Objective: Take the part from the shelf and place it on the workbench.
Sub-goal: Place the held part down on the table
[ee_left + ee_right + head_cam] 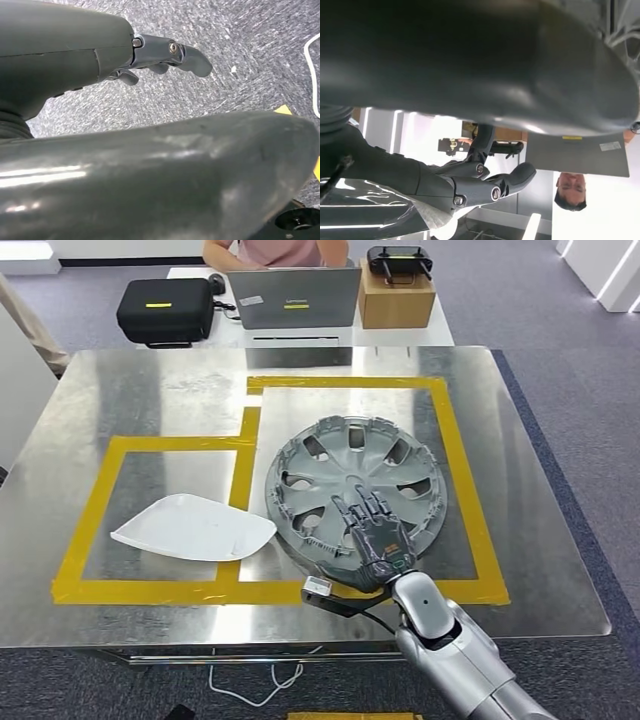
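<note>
Head view: hubcap [355, 485] lies flat on the steel worktop [113, 400], centre-right of frame, inside the larger yellow tape outline [460, 480], inner ribbed side up. It is round, so no long axis and no clear heading. Right hand [375, 535] comes in from lower right, fingers stretched flat over the cap's near rim and spokes, lying on it rather than clasping it; looks like a release, part seems placed. White panel [192, 528] lies in the left tape box, long axis left-right, tip toward the cap. Laptop [294, 295] and a person at top edge.

Left wrist view: left hand [166, 55] hangs over carpet, fingers loosely spread, holding nothing, well away from the cap.

Right wrist view: right hand's fingers extended, nothing between them. Right hand is clearly the nearer.
</note>
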Controlling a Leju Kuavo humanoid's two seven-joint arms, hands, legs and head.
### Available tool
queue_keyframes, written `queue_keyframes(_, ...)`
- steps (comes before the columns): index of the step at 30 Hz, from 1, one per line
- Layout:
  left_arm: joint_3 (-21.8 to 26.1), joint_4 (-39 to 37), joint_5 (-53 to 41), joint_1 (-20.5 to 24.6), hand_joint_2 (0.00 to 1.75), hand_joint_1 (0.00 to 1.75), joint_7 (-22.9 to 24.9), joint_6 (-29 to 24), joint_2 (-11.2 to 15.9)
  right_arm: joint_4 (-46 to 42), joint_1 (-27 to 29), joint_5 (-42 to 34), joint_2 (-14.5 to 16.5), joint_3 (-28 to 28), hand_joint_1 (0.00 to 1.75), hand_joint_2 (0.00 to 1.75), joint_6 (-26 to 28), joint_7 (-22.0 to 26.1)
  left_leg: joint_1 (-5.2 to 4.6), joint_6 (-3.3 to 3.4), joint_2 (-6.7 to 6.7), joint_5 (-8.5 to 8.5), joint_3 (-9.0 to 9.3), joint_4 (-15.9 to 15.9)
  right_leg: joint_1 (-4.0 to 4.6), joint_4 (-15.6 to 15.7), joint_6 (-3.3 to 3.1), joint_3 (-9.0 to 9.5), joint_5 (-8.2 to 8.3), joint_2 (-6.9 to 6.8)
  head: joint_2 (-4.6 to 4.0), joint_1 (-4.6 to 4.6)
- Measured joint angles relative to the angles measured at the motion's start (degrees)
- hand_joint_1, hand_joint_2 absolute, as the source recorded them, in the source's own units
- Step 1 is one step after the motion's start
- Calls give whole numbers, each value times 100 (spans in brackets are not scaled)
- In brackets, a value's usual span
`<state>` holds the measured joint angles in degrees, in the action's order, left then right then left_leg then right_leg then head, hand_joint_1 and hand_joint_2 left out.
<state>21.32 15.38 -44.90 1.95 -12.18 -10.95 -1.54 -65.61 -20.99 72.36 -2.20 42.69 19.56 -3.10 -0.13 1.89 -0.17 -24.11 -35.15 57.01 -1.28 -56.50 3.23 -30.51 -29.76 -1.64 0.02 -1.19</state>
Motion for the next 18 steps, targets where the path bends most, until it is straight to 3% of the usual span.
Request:
queue_keyframes(2,15,2,10,12,0,0,10,7,-12,-19,9,-5,-4,-13,0,0,-2,0,28,39,5,51,44,-91,12,-441,-10,-195,-305,82,1,11)
queue_keyframes(4,31,3,26,24,0,0,11,19,-17,-20,40,-11,-17,-16,0,0,-5,0,18,50,-1,62,36,-95,17,-1209,-8,-536,-684,142,1,15)
queue_keyframes(5,43,3,31,22,0,0,11,24,-18,-20,66,-14,-27,-16,0,0,-7,0,15,47,-6,65,28,-91,15,-1494,0,-665,-770,151,0,13)
queue_keyframes(6,55,3,36,16,0,0,11,26,-19,-20,90,-17,-35,-16,0,0,-8,0,15,40,-10,70,22,-86,11,-1590,7,-707,-743,152,0,14)
queue_keyframes(7,65,3,37,11,0,0,10,31,-21,-20,106,-19,-41,-17,0,0,-9,0,19,28,-15,75,15,-77,3,-1448,13,-633,-601,152,0,14)
queue_keyframes(9,81,4,45,8,0,0,10,39,-28,-21,112,-23,-44,-19,0,0,-13,0,29,-22,-27,84,-8,-42,-20,-683,25,-234,-233,160,0,17)
queue_keyframes(11,104,9,63,14,0,0,10,40,-28,-26,113,-27,-45,-19,0,0,-25,0,18,-103,-47,101,-43,3,-24,-138,-7,71,-38,200,1,13)
queue_keyframes(15,142,14,86,-4,0,0,10,36,-27,-37,124,-32,-46,-17,0,0,-48,0,24,-248,-65,111,-122,71,-17,-90,-174,13,30,210,1,1)
queue_keyframes(16,149,14,86,-16,0,0,11,35,-31,-41,124,-33,-46,-17,0,0,-51,0,35,-281,-57,-25,-176,191,-23,-86,-228,-27,69,196,0,-4)
queue_keyframes(18,157,14,87,-25,0,0,11,33,-38,-49,127,-36,-46,-18,0,0,-57,0,51,-339,-40,-518,-362,758,-21,-84,-299,-112,149,167,1,-21)
